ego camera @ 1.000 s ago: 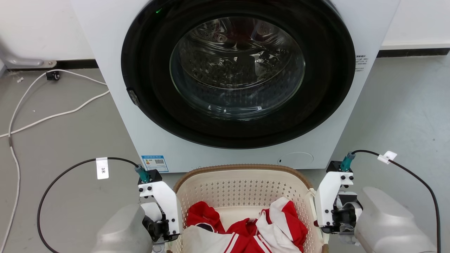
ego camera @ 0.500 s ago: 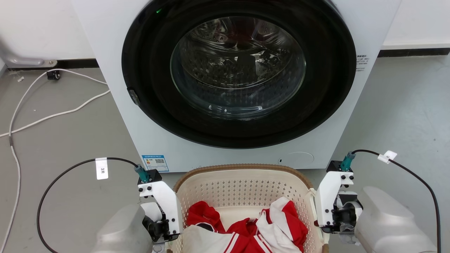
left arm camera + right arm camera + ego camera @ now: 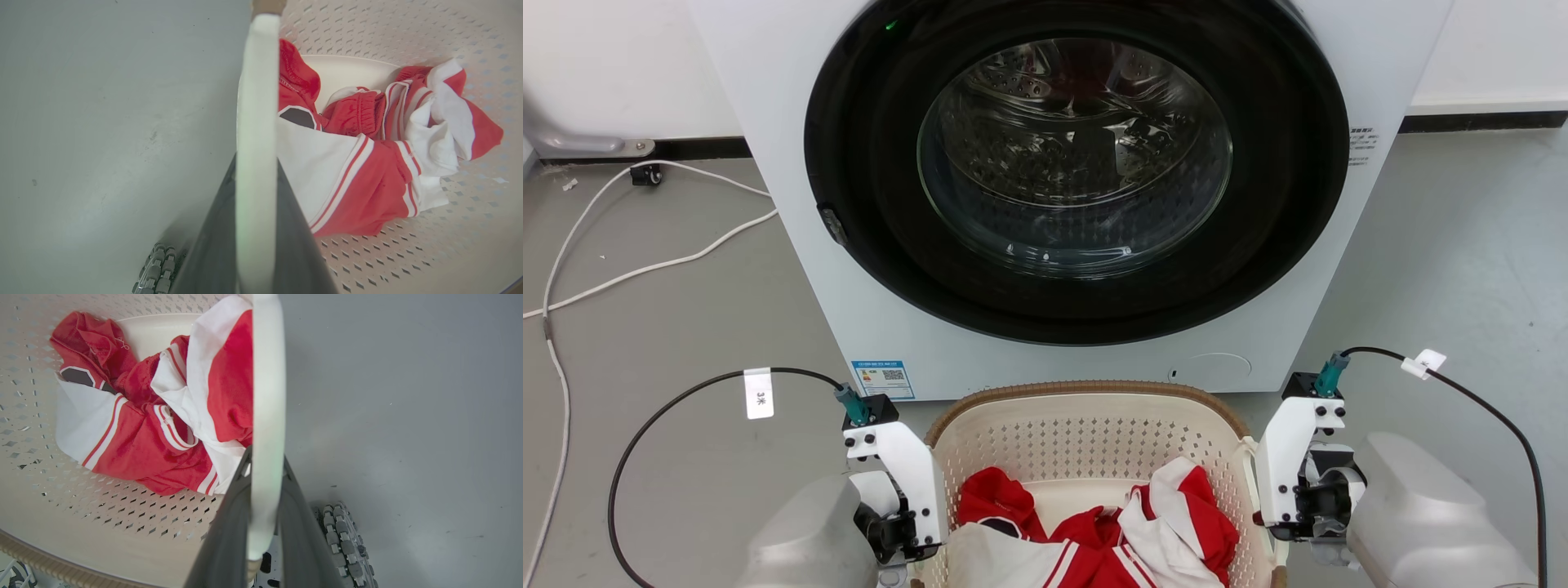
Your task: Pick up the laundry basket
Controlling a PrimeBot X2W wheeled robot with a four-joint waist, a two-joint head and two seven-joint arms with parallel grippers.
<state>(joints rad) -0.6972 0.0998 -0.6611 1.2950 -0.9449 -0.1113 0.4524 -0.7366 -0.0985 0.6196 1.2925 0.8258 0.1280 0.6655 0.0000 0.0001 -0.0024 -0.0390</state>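
washing machine (image 3: 1078, 188): 12 o'clock in head view, round glass door facing the camera | laundry basket (image 3: 1086, 385): 6 o'clock, just before the machine | red-and-white clothes (image 3: 1143, 531): inside basket | left end effector (image 3: 256, 163): fingers closed tight on basket's 9 o'clock white handle (image 3: 257, 81) | right end effector (image 3: 265, 457): closed tight on 3 o'clock white handle (image 3: 267, 375)

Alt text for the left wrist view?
The left tool clamps its two dark fingers on the white side handle of the cream laundry basket, seen edge-on up the middle. Right of the handle, crumpled red-and-white clothes lie in the perforated basket; left of it is grey floor.
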